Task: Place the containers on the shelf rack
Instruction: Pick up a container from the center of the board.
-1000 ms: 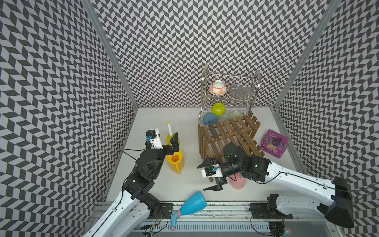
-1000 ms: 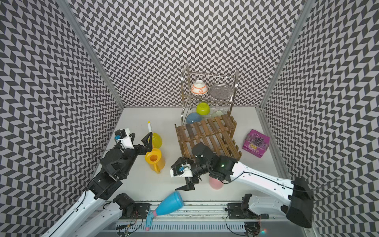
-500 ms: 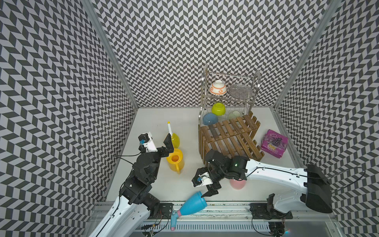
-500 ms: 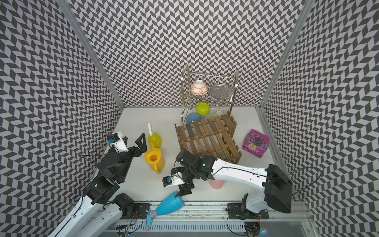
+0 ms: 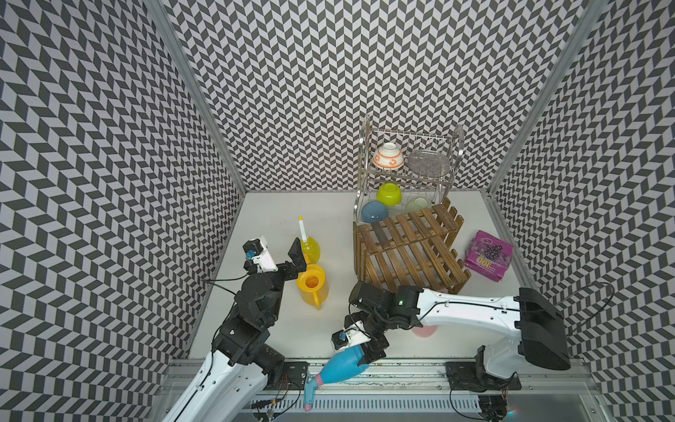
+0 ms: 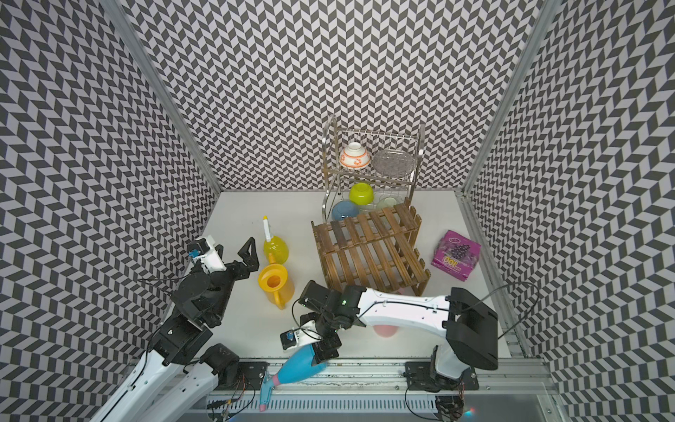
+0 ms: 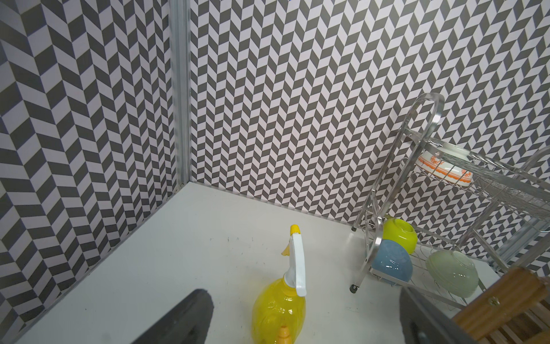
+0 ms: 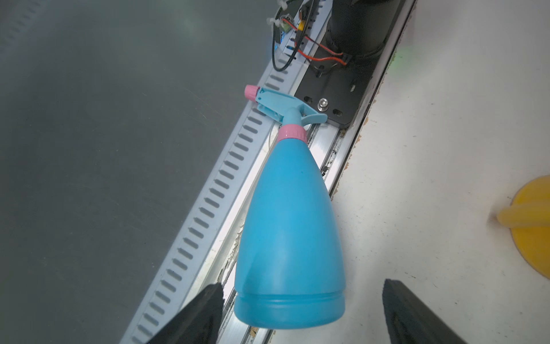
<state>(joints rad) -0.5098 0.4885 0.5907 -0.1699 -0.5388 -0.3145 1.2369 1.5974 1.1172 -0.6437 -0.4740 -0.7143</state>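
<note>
Your right gripper (image 8: 301, 284): fingers spread either side of the base of the blue plastic spray bottle with pink collar (image 8: 291, 226), a gap showing on both sides. The bottle lies on its side at the near edge of the white table (image 6: 252, 329). Your left gripper (image 6: 235, 254): fingers spread on nothing, just left of the upright translucent yellow spray bottle (image 6: 275, 250), with the yellow plastic watering can (image 6: 274, 286) nearer. The low brown wooden-slat shelf rack (image 6: 369, 252) stands right of centre, and a pink plastic bottle (image 6: 385, 330) sits half hidden under the right arm at its near side.
</note>
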